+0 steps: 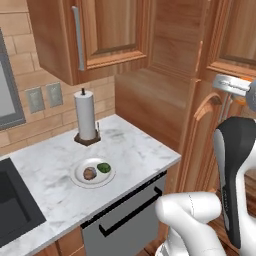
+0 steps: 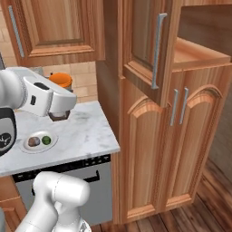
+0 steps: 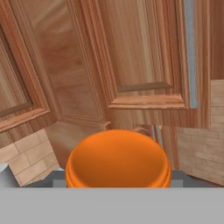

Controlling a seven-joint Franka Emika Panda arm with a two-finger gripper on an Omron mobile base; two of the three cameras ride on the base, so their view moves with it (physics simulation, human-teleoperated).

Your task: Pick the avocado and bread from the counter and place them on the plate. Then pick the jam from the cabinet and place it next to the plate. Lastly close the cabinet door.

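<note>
Jam in transit, carried above the counter; risk of a drop or of striking the plate.

Left base view: avocado (image 1: pixel 104 167) and bread (image 1: pixel 90 173) lie on the plate (image 1: pixel 78 175). Right base view: jam (image 2: pixel 61 80) at 12 o'clock of plate, cabinet (image 2: pixel 156 59) door open at 3. Hand view: gripper (image 3: pixel 118 183) appears clamped on jar; a loose hold could spill it.

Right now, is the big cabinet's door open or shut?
Open. In the right base view the cabinet's upper door swings out toward the camera, and beside it a bare wooden shelf shows inside.
</note>
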